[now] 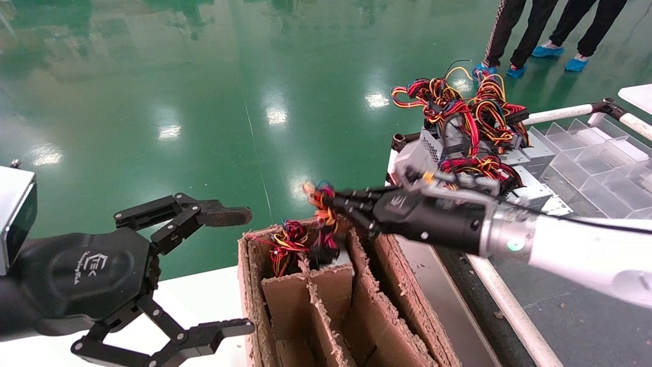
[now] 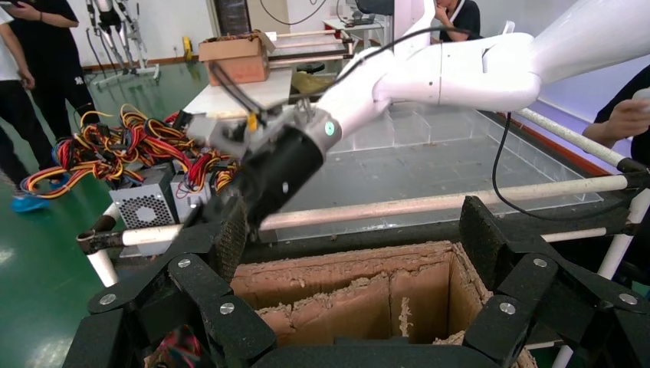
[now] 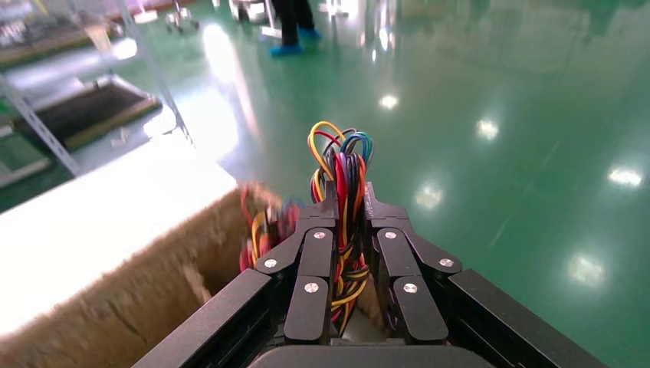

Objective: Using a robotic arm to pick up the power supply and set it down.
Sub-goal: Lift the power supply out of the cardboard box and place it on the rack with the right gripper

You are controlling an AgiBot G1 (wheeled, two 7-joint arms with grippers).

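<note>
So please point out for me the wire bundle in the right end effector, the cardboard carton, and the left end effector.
wire bundle [image 3: 341,172]: right wrist view, on the coloured loops above the fingers.
cardboard carton [image 1: 333,283]: head view, on a divider wall.
left end effector [image 1: 232,270]: head view, midway between its open fingertips.

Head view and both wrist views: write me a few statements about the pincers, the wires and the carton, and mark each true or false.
1. The right pincer is shut on a wire bundle. True.
2. The left pincer is shut. False: it is open and empty.
3. The cardboard carton has dividers. True.
4. The right pincer hangs over the pile of power supplies. False: it is over the carton.
</note>
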